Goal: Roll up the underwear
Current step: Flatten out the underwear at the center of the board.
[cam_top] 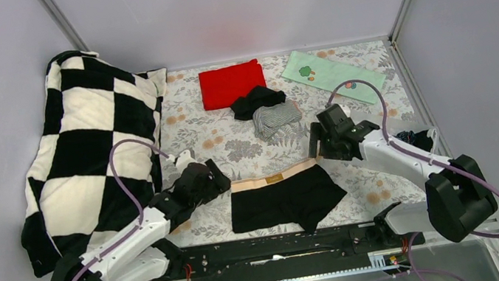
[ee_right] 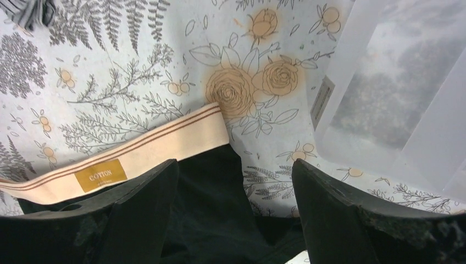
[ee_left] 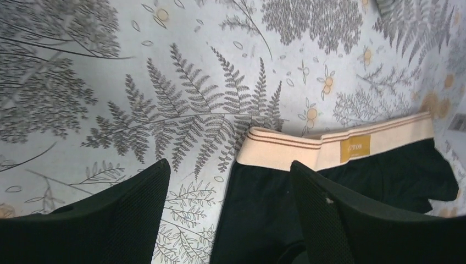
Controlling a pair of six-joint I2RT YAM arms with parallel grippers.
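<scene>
Fern-and-flower sheet (cam_top: 232,147) covers the whole table, and the black briefs (cam_top: 285,201) are laid out flat on it near the front edge, between the two arms, with the beige waistband (cam_top: 275,178) along the far side and the leg openings toward the bases. Looks like light, floppy cotton with zero stiffness, so my guess is it'll bunch and drag on the sheet rather than slide cleanly. The waistband is the only part with some body, so I'd grab there, one corner per side, and roll from it. The left gripper (ee_left: 229,165) hovers right over the left end of the band, jaws spread wide and holding nothing. The right gripper (ee_right: 235,162) does the same over the right end, wide open and empty too. Neither looks to be touching the cloth yet, though it's hard to be sure from the wrist views. Further back there's a crumpled black pair (cam_top: 257,100) touching a grey pinstriped pair (cam_top: 279,118), not rolled. Behind those sit the red cloth (cam_top: 232,83) and the green cloth (cam_top: 330,72), plus a checkered pillow (cam_top: 95,149) propped on the left.
</scene>
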